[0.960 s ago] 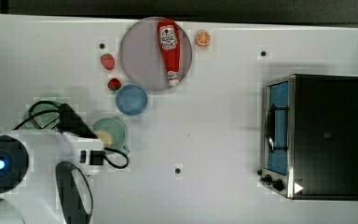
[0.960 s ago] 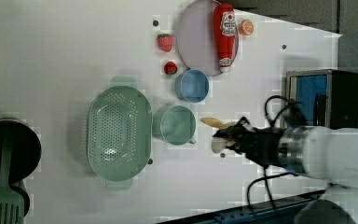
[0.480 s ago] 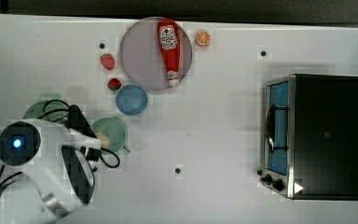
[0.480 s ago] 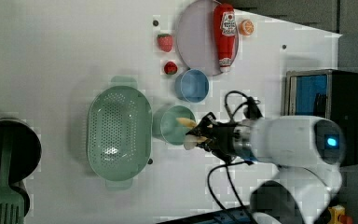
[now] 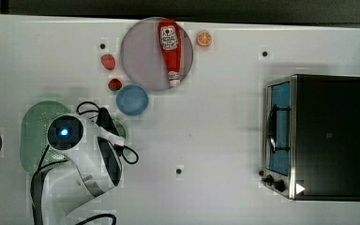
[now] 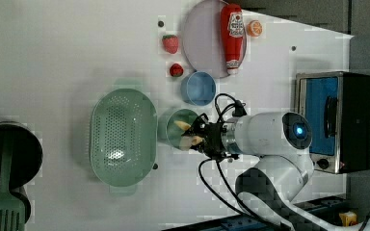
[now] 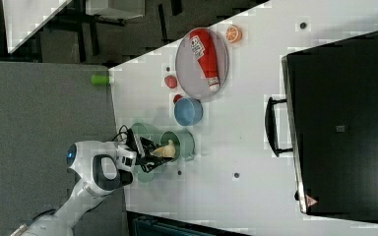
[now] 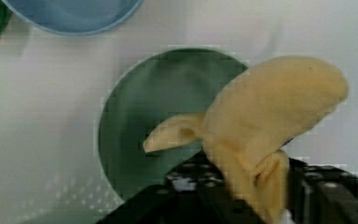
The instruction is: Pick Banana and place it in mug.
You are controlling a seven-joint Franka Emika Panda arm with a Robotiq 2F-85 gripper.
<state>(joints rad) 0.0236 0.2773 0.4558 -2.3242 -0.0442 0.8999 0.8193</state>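
Note:
My gripper (image 6: pixel 196 136) is opening around the banana (image 6: pixel 185 134), a pale yellow-cream toy with peel flaps. It holds the banana over the open mouth of the mug (image 6: pixel 174 124), a round sage-green cup. In the wrist view the banana (image 8: pixel 270 116) sticks out from between the black fingers (image 8: pixel 321 196) above the mug (image 8: pixel 163 93), overlapping its rim. The right view shows the banana (image 7: pixel 166 149) above the mug (image 7: pixel 183 142), with the gripper (image 7: pixel 152 154) just behind it. In the top view my arm covers most of the mug (image 5: pixel 121 131).
A blue cup (image 5: pixel 132 99) stands close to the mug, and a large green perforated basket (image 6: pixel 123 137) lies on its other side. Farther off are two strawberries (image 5: pixel 107 61), a plate (image 5: pixel 140 61) with a ketchup bottle (image 5: pixel 169 47), an orange slice (image 5: pixel 204 38) and a toaster oven (image 5: pixel 318 136).
My arm has carried the banana toward the left view's left, from high above the table beside the mug to a spot over the mug's opening. The grip on the banana is loosening.

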